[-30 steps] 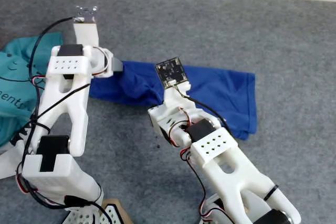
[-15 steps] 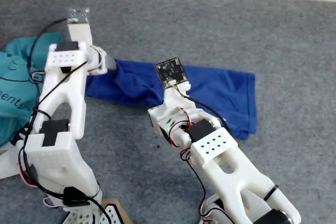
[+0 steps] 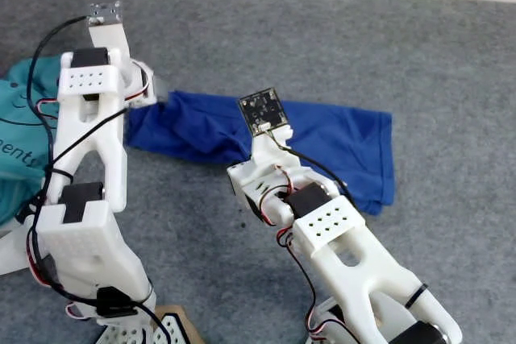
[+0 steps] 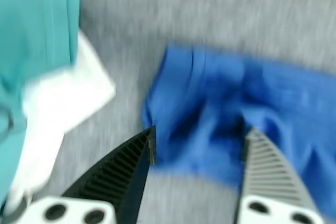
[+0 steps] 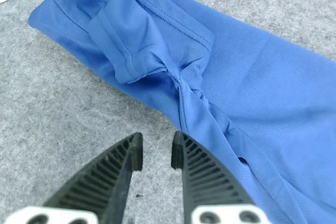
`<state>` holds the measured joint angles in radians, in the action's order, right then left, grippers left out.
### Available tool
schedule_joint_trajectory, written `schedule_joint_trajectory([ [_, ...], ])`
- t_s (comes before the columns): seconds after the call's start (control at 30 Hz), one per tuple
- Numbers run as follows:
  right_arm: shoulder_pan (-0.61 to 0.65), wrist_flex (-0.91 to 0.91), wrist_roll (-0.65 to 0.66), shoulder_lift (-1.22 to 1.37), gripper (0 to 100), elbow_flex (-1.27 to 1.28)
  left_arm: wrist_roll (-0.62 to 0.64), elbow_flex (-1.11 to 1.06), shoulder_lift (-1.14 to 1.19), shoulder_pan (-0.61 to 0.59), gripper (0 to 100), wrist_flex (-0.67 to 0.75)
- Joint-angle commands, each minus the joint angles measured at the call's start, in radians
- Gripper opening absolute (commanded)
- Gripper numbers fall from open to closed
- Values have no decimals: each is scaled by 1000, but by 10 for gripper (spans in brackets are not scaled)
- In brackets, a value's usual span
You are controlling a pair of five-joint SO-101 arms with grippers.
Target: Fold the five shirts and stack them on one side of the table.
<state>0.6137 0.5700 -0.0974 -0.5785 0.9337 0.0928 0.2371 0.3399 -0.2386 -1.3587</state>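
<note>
Grey felt covers the table, bearing two shirts: one blue shirt, one teal shirt. Over the blue one the left pincer gapes wide; the right pincer is narrowly parted, empty.

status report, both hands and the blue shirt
Left hand open over one end of the crumpled blue fabric shirt. Right hand barely open, empty, beside its edge. Teal fabric shirt heaped off to the side, not in the way.
</note>
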Motion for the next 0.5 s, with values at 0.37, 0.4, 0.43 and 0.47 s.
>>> schedule_joint_trajectory([
  [0.37,-5,-1,0,-35,51,-4,-83,-318,-302,179,7,-21],
  [0.4,-5,-1,0,-35,51,-4,-83,-357,-302,193,7,37],
  [0.43,-5,-1,0,-35,51,-4,-83,-384,-302,203,7,83],
  [0.47,-5,-1,0,-35,51,-4,-83,-397,-302,214,7,120],
])
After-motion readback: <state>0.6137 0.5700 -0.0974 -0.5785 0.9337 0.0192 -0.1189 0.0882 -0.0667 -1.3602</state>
